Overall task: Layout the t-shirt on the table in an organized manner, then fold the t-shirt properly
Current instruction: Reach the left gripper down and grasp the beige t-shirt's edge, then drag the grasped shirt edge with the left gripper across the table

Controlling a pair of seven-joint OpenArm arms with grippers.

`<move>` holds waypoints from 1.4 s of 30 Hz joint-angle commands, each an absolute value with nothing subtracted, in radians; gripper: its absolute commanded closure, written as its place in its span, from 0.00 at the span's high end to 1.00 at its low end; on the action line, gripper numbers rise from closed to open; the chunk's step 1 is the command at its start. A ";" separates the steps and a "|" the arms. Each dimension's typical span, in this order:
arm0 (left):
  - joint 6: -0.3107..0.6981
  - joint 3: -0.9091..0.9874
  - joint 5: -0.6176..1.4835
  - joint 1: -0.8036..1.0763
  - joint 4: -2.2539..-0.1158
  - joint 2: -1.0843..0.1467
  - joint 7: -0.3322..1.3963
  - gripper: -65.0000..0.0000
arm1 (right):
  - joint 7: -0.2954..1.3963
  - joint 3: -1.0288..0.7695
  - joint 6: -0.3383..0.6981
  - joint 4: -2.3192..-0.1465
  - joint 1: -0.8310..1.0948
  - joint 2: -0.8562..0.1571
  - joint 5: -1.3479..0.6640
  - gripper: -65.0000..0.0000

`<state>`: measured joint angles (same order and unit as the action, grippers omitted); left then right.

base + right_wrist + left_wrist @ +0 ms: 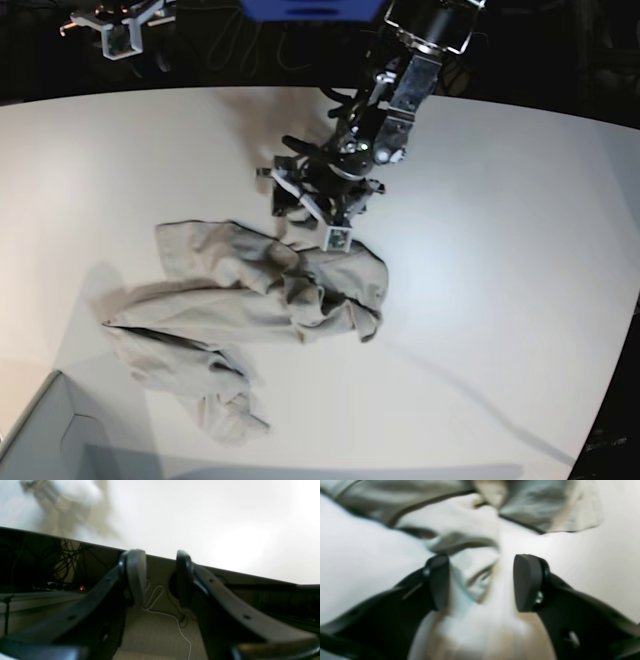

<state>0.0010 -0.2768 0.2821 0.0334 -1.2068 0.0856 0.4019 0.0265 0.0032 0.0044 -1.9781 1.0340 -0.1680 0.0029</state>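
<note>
Base view, left to right: one grey box corner [40, 440] at bottom left, on the counter [520, 250] (white, curved far edge). One t-shirt [240, 300], beige-grey, crumpled in a heap left of centre on the counter, not laid flat; a bunched tail trails toward the near edge, and a thicker wad sits at its right end. Two arms total. The right arm's end effector [118, 30] is at top left, off past the far edge of the counter, well apart from the shirt. The left arm reaches down from top centre, and its end effector [312, 205] is low at the shirt's upper right edge.

Left wrist view (blurred): left end effector [481, 582] has two dark pads [528, 582] standing apart with a clear gap. A fold of t-shirt [470, 525] fabric lies in the gap and runs up beyond it; neither pad is visibly pressing on it, so spread over the cloth, not pinching. White counter [357, 567] on both sides.

Right wrist view: right end effector [160, 577] shows two fingers [136, 575] parted with a modest gap, nothing between them. It hangs off the counter edge: the counter [200, 517] fills the top of the frame and a blurred bit of the left end effector sits at top left. Below: one white cable [175, 622] on the floor, plus a tangle of dark cables [62, 557] under the counter (count not readable)
</note>
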 commanded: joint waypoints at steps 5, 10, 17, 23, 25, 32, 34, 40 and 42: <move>0.001 -0.211 0.285 0.022 -1.205 0.070 0.386 0.00 | 0.004 0.004 0.005 -1.988 1.049 -0.171 0.004 0.32; 0.004 -0.054 0.285 0.054 -1.251 0.061 0.386 0.00 | 0.028 0.004 0.005 -1.986 1.029 -0.171 0.004 0.32; 0.005 0.130 0.286 0.174 -1.504 -0.048 0.386 0.00 | 0.148 0.024 0.005 -1.989 0.980 -0.170 0.002 0.32; 0.005 0.318 0.286 0.197 -1.501 -0.130 0.386 0.00 | 0.145 0.044 0.005 -1.995 0.970 -0.170 0.002 0.32; 0.007 0.375 0.286 0.197 -1.474 -0.142 0.386 0.00 | 0.151 0.065 0.005 -1.997 0.951 -0.170 0.002 0.32; 0.180 0.492 0.286 0.216 -1.419 -0.143 0.403 0.07 | 0.151 0.133 0.005 -1.997 0.929 -0.177 0.002 0.32; 0.229 0.518 0.286 0.228 -1.425 -0.122 0.426 0.17 | 0.151 0.148 0.005 -1.997 0.929 -0.177 0.002 0.32; 0.266 0.644 0.286 0.266 -1.469 -0.082 0.470 0.56 | 0.151 0.151 0.005 -1.997 0.912 -0.177 0.004 0.32; 0.266 0.667 0.286 0.292 -1.494 -0.082 0.495 0.70 | 0.151 0.151 0.005 -1.997 0.912 -0.177 0.004 0.32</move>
